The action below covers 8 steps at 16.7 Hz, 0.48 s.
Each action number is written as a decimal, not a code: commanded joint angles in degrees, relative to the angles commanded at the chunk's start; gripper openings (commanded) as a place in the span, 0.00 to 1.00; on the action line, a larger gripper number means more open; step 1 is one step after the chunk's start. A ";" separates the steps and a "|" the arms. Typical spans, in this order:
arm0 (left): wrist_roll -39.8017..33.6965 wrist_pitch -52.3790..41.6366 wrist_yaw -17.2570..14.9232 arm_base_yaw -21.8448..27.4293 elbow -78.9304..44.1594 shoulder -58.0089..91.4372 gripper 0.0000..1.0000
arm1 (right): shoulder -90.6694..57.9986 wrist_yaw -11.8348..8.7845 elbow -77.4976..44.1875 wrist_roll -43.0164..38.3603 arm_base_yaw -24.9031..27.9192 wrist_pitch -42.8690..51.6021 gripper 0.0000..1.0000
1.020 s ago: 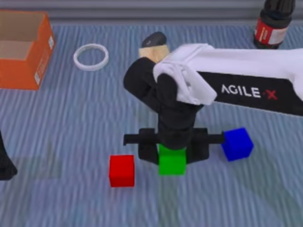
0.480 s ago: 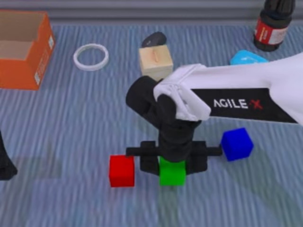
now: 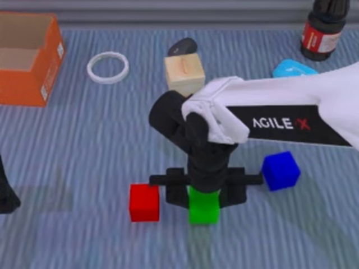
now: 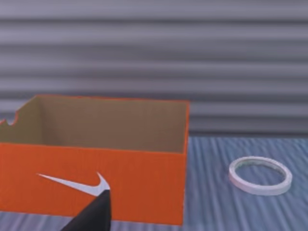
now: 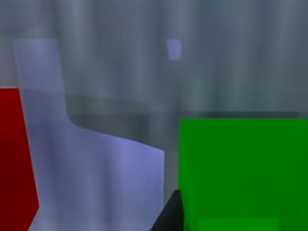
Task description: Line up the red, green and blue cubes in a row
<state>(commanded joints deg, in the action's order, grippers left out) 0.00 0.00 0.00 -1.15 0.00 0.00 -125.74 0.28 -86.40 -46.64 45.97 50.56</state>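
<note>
Green cube (image 3: 203,206) sits clamped in my right tool (image 3: 204,193), low at the desk's near edge, close beside the red cube (image 3: 144,202). Blue cube (image 3: 281,170) lies farther back to the right, off the line. Releasing crooked could nudge red. My left tool (image 4: 92,215) stays parked; I cannot tell its state.

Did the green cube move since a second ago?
Yes, a little. The green cube, under the right gripper, has slid toward the table's near edge; the red cube beside it stayed put.
</note>
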 joint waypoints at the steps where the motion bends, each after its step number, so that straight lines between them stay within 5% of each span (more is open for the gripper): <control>1: 0.00 0.00 0.00 0.00 0.00 0.00 1.00 | 0.00 0.00 0.00 0.00 0.00 0.00 0.75; 4: 0.00 0.00 0.00 0.00 0.00 0.00 1.00 | 0.00 0.00 0.00 0.00 0.00 0.00 0.98; 8: 0.00 0.00 0.00 0.00 0.00 0.00 1.00 | 0.00 0.00 0.00 0.00 0.00 0.00 1.00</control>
<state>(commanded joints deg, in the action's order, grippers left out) 0.00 0.00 0.00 -1.15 0.00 0.00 -125.74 0.28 -86.40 -46.64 45.97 50.56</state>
